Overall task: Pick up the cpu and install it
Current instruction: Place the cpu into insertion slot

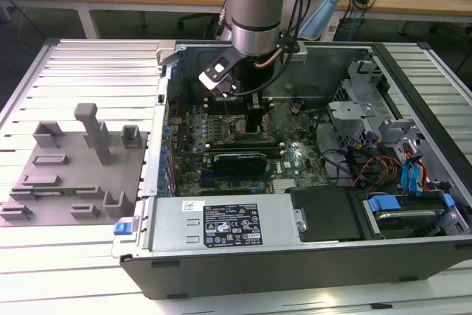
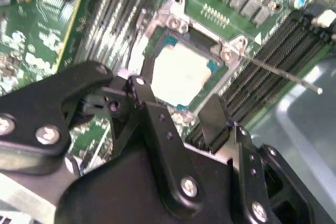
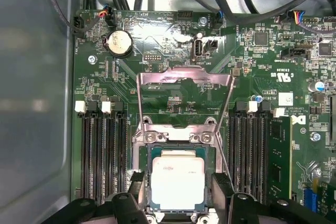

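Observation:
The cpu, a pale silver square chip, lies flat in the motherboard socket in both wrist views, its top bare. The socket's metal load plate stands swung open beyond it, and the thin lever sticks out to one side. My gripper hangs just above the socket and is open, its black fingers on either side of the chip with a gap to each edge. In the exterior view the gripper reaches down into the open computer case over the motherboard.
Memory slots flank the socket, with one module fitted. A labelled silver power supply box lies along the case front. Drive cages and cables fill the exterior view's right. A grey fixture plate sits outside the case on the exterior view's left.

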`<state>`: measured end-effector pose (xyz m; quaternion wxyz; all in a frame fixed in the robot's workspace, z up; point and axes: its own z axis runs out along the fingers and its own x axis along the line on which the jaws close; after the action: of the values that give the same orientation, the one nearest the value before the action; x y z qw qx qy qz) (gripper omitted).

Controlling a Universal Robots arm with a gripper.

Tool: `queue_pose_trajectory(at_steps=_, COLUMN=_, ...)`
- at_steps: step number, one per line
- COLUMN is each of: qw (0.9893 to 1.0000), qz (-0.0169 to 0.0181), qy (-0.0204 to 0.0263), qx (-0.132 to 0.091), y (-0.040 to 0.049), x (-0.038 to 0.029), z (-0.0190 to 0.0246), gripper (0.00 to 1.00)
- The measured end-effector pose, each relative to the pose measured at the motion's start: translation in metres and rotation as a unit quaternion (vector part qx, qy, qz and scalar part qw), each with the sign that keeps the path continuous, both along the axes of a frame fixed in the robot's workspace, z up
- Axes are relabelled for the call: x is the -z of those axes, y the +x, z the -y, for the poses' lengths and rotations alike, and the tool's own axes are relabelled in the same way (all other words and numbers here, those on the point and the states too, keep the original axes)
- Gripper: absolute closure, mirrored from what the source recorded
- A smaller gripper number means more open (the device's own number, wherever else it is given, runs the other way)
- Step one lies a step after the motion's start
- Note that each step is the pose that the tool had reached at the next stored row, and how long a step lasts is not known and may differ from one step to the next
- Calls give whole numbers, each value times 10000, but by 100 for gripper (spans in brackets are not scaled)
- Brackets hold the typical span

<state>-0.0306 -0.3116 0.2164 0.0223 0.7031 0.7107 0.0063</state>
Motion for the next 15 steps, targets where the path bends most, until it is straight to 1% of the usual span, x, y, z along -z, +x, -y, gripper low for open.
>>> queue_pose_trajectory(at_steps=3, qw=10000, qz=0, qy=-1, qx=0, y=0, x=-2, z=0, gripper=40)
queue_pose_trajectory(at_steps=4, qw=10000, qz=0, qy=-1, qx=0, y=0, x=-2, z=0, gripper=47)
queue_pose_trajectory(at_steps=5, qw=10000, qz=-1, qy=-1, qx=0, y=0, x=-3, z=0, gripper=59)
queue_pose_trajectory(at_steps=6, qw=10000, qz=0, qy=-1, qx=0, y=0, x=-3, z=0, gripper=65)
queue_pose_trajectory(at_steps=7, qw=10000, qz=-1, qy=-1, qx=0, y=0, x=-4, z=0, gripper=77)
queue_pose_trajectory(at_steps=9, qw=10000, qz=0, qy=-1, qx=0, y=0, x=-4, z=0, gripper=89)
queue_pose_trajectory(at_steps=13, qw=10000, qz=-1, qy=-2, qx=0, y=0, x=0, z=1, gripper=89)
queue_pose_trajectory(at_steps=15, qw=10000, qz=-1, qy=-1, qx=-1, y=0, x=41, z=0, gripper=89)
